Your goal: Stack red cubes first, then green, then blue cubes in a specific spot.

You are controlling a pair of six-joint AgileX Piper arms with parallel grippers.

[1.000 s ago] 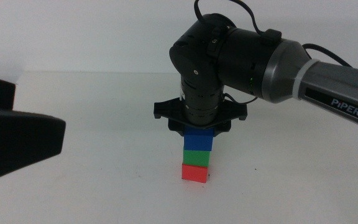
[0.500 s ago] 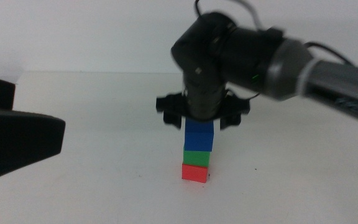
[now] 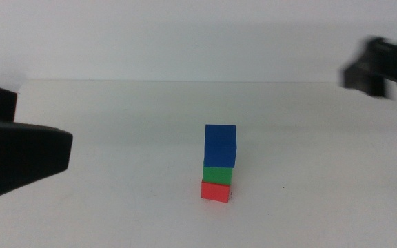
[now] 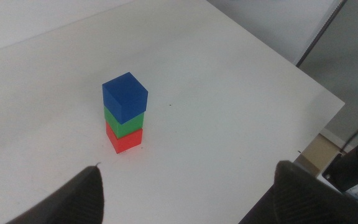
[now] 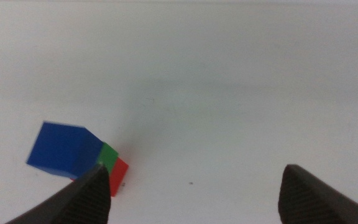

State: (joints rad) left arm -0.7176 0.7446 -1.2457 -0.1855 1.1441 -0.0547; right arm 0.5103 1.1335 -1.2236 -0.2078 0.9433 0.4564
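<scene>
Upright stack, red cube [image 3: 216,191] under green [image 3: 218,175] under blue cube [image 3: 220,145] (untouched), right gripper [image 5: 191,186] released, left gripper [image 4: 188,193] spread.

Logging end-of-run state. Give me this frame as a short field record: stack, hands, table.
stack order: red cube on the table, green cube on it, blue cube on top
stack contact: no hand touching it
right hand: open, empty, off to the table's right side, blurred in the middle view
left hand: open, empty, waiting at the left side
table: plain white
</scene>
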